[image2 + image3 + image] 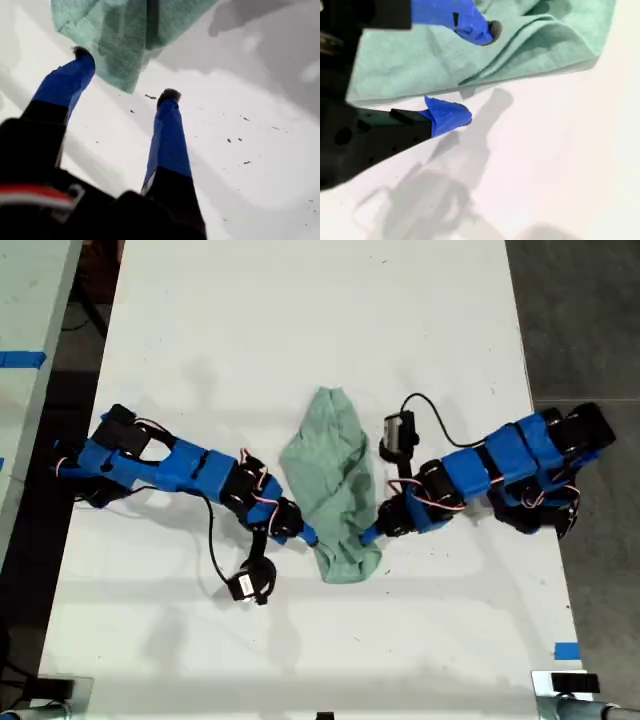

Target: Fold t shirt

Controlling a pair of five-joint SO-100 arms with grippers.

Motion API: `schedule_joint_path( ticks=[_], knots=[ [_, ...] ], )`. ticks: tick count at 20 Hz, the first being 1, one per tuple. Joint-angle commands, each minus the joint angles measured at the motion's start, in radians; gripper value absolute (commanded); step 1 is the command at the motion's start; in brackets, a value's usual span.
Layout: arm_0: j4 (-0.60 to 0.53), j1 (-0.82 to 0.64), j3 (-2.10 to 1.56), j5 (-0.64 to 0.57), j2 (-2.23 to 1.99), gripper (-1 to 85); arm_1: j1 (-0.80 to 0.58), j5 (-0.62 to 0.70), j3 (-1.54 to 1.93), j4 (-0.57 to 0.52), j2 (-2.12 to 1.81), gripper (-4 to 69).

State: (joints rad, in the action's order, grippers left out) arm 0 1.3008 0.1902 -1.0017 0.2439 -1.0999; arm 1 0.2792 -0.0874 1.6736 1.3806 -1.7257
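The t shirt (333,485) lies crumpled in the middle of the exterior view, on the white table (300,330), between the two blue arms. My first gripper (124,75) has its jaws wide apart, one fingertip (80,52) at the cloth edge and nothing held. My second gripper (477,72) is also wide, one finger (470,22) over the cloth, the other on the bare table

place: lab | evidence: white table (300,340), blue tape marks (566,650)
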Motion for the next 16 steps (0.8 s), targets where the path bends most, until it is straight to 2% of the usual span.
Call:
schedule_joint_path(
  ticks=[1,6,9,10,12,16],
  knots=[
    [-0.097,0.012,0.058,0.02,0.025,22.8,0.015,0.0,-0.129,-0.034,0.107,27.9],
    [-0.307,-0.051,0.058,-0.072,0.14,23.9,0.015,0.023,-0.244,-0.051,0.281,27.8],
    [-0.41,-0.075,0.058,-0.137,0.184,21.7,0.028,0.02,-0.256,-0.055,0.299,27.4],
    [-0.428,-0.081,0.067,-0.17,0.207,17.5,0.032,0.018,-0.259,-0.058,0.305,27.1],
    [-0.449,-0.086,0.075,-0.221,0.23,1.8,0.043,0.011,-0.262,-0.058,0.31,26.0],
    [-0.443,-0.084,0.071,-0.262,0.232,-0.3,0.054,0.008,-0.278,-0.058,0.311,24.0]
  ],
)
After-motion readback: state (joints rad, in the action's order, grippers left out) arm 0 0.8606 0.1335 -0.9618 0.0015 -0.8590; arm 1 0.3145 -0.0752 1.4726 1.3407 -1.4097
